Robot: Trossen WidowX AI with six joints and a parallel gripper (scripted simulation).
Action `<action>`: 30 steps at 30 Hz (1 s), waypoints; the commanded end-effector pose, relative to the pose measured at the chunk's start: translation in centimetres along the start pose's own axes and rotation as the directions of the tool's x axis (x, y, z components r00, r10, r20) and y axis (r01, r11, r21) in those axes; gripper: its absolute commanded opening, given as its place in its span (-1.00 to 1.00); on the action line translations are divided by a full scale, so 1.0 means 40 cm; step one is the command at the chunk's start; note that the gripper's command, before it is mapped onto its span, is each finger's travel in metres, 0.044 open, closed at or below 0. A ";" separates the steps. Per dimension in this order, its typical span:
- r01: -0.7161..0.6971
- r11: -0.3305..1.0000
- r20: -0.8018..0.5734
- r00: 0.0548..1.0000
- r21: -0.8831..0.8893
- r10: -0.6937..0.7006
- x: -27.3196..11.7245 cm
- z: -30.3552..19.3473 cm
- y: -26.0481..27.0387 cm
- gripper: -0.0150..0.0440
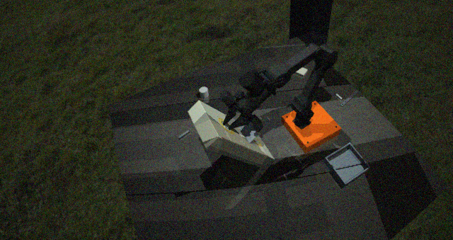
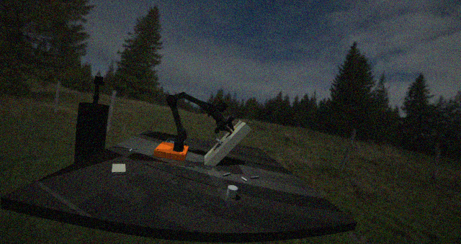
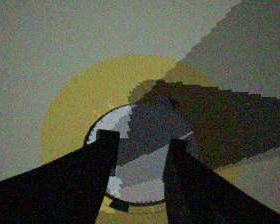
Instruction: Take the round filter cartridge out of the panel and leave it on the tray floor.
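The round filter cartridge [image 3: 140, 156] is a pale disc inside a yellow ring [image 3: 71, 116] on the face of the tilted cream service panel [image 1: 226, 137]. It looks seated in the panel. My gripper [image 3: 140, 151] is right over it, with its two dark fingers a narrow gap apart. Their tips rest at the disc's face on either side of its middle strip, and they cover the slots. I cannot tell how deep the tips go. The fingers do not squeeze anything. The grey tray [image 1: 346, 164] lies to the right of the orange arm base [image 1: 311, 126].
A small white cylinder [image 1: 203, 92] stands behind the panel. A white square [image 1: 301, 71] lies at the back, with small metal bits [image 1: 183, 134] on the boards. A dark post [image 1: 311, 11] rises behind the arm.
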State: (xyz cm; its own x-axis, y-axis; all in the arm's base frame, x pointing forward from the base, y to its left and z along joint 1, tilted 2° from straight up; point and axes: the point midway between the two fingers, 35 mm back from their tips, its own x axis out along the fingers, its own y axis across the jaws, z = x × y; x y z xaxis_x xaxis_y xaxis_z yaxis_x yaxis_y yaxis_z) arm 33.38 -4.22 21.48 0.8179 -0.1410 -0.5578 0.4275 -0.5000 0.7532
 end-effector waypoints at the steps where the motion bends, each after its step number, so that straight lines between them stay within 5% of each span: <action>1: -0.001 1.000 -0.005 1.000 -0.004 0.001 0.007 -0.002 0.001 -0.13; 15: -0.001 1.000 -0.005 1.000 -0.004 0.001 0.017 -0.002 0.001 -0.13; 30: 0.000 0.999 -0.002 1.000 -0.040 0.000 0.013 -0.001 0.000 -0.49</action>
State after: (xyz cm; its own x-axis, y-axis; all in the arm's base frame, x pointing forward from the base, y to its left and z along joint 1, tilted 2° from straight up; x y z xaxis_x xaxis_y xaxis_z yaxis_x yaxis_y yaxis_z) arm 33.65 -4.24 21.20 0.8166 -0.1395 -0.5600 0.4329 -0.4938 0.7542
